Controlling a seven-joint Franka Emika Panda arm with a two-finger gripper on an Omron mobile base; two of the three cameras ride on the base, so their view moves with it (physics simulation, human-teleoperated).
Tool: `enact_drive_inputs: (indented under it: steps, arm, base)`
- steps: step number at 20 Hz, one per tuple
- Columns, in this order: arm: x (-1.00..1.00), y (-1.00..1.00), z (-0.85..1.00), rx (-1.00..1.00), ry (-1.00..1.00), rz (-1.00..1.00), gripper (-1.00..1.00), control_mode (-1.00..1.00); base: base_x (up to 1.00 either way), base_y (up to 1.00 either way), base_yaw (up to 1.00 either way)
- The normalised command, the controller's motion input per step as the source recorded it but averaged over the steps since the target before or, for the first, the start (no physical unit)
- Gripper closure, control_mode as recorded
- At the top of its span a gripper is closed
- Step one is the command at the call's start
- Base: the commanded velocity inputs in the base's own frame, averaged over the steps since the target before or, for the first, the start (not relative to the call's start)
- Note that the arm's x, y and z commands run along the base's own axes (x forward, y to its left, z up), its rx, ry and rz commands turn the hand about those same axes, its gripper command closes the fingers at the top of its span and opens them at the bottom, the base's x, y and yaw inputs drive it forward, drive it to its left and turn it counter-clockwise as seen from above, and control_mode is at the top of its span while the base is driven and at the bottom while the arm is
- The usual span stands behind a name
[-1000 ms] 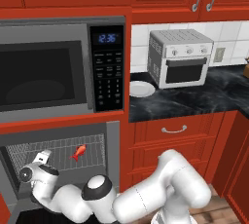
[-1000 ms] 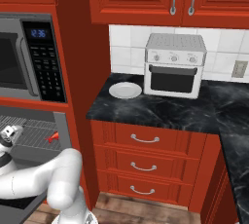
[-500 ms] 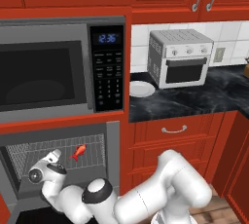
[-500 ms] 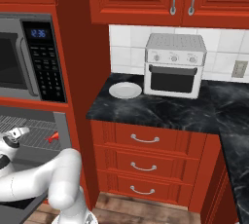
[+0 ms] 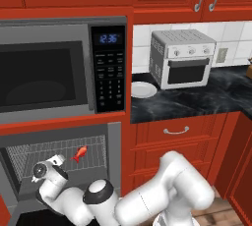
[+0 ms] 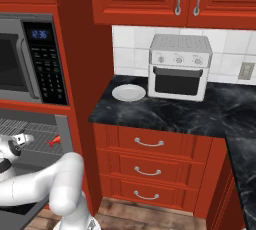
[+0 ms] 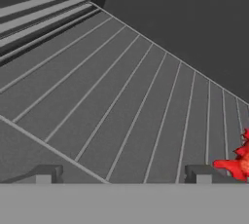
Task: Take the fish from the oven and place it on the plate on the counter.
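Note:
The small red-orange fish (image 5: 78,154) lies on the wire rack inside the open oven (image 5: 29,154), below the microwave. My gripper (image 5: 58,160) reaches into the oven cavity just left of the fish and does not touch it. In the hand view the fingertips (image 7: 46,174) stand wide apart with only rack wires between them, so my gripper (image 7: 121,177) is open. The fish (image 7: 238,162) shows there just outside the right fingertip. From the right base view the fish (image 6: 54,140) lies right of my gripper (image 6: 26,137). The white plate (image 5: 142,90) sits bare on the black counter (image 5: 197,99).
A microwave (image 5: 49,72) with a keypad sits above the oven. A silver toaster oven (image 5: 183,58) stands on the counter right of the plate (image 6: 128,92). Red drawers (image 6: 147,144) are below the counter and red cabinets above. My arm's elbow (image 5: 172,190) bulks in front of the drawers.
My hand has edged slightly right, toward the fish. The fish has not moved and the jaws stay open.

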Motion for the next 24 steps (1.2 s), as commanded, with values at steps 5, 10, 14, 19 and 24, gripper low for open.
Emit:
enact_drive_inputs:
  steps: [5,10,14,19,24]
  arm:
    - [0.00,-0.01,-0.40,0.00,0.19,0.00,-1.00,-1.00]
    - [-0.01,0.34,-0.46,0.02,-0.04,-0.06,-1.00,-1.00]
    - [-0.26,0.29,-0.67,0.01,-0.09,-0.16,-1.00,-1.00]
    - [-0.39,0.08,-0.83,0.02,-0.28,-0.17,-1.00,-1.00]
    - [-0.72,-0.07,-0.46,-0.01,-0.23,0.12,-1.00,-1.00]
  base:
    - [0.00,0.00,0.00]
    - [0.00,0.00,0.00]
    - [0.00,0.00,0.00]
    - [0.00,0.00,0.00]
    - [0.00,0.00,0.00]
